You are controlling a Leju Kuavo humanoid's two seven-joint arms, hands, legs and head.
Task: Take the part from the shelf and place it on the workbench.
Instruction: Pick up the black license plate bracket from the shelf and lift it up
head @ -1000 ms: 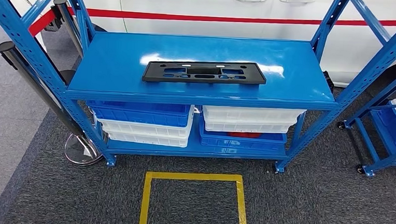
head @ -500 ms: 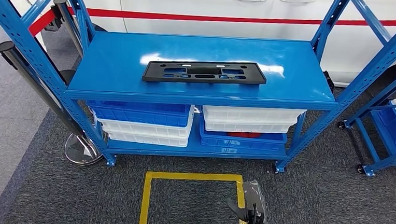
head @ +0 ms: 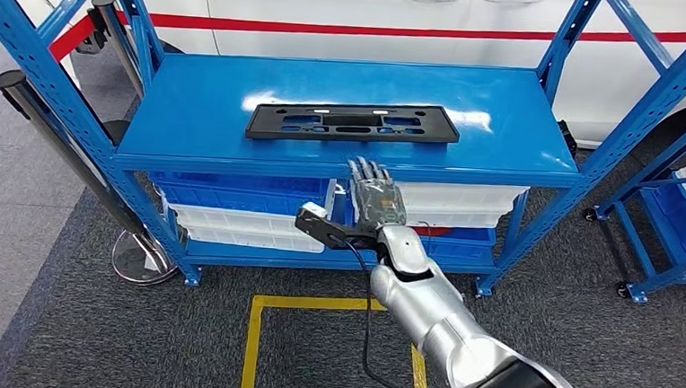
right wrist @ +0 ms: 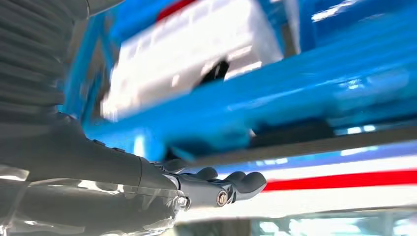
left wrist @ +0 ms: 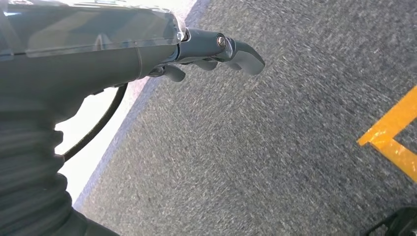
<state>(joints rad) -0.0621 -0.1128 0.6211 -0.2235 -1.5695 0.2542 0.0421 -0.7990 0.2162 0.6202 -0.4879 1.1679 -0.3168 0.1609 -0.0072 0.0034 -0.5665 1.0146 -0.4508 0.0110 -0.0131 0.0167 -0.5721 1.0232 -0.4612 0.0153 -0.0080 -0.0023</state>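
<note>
Blue shelf, black part lying flat, right hand below, empty

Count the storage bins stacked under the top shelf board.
6 show: left stack, blue bin over two white bins; right stack, two white bins on a blue one. The right hand may hide more.

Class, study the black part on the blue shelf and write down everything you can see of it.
The part is a long, flat, black rectangular plate that looks like moulded plastic, with several cut-out slots and a recessed middle section. It lies flat, lengthwise, near the middle of the top board of the shelf, resting on it. Glare from the glossy board shows along its far edge. Nothing else touches it: the right hand is raised in front of the shelf's front edge, short of the part and holding nothing.
</note>
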